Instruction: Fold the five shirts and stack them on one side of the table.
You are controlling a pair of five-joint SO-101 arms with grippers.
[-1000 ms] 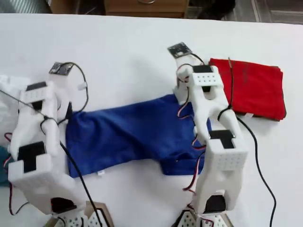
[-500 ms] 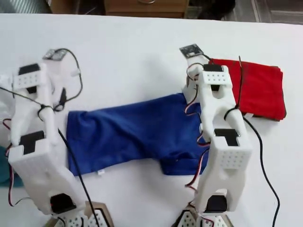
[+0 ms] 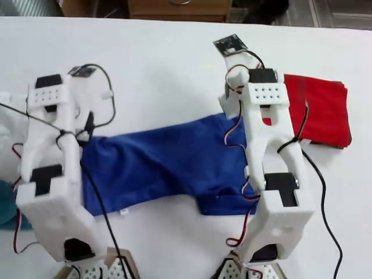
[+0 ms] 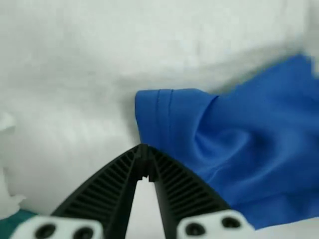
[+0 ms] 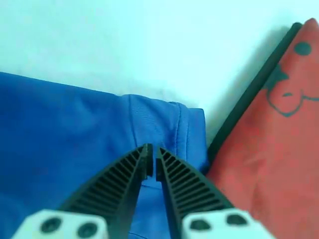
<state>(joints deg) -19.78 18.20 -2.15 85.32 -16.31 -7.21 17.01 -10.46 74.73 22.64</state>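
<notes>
Swung clear of the blue shirt (image 3: pixel 168 163) half a second back, then returned to its far left corner with the left pincer (image 4: pixel 143 151). Shut tip to tip there, right at the hem edge; impossible to say whether any cloth is caught. On the other side, drifted slightly outward over the same second with the right pincer (image 5: pixel 152 160), the far right corner staying where it was. Closed to a hairline slit above that corner's hem, with no fabric nipped between.

Judging by this: both far corners manned, so probably set up for the next fold. Already folded in half lengthwise. Lying flat across the middle of the desk (image 3: pixel 163 58) between the two arms, its right corner just beside the folded red shirt (image 3: pixel 319 110) at the right side. Teal cloth (image 3: pixel 7 203) waiting at the left edge.

As for print: only a dark graphic on the red shirt, no legible letters. Small white tag (image 3: pixel 122 213) at the blue shirt's near hem, too small to read.
</notes>
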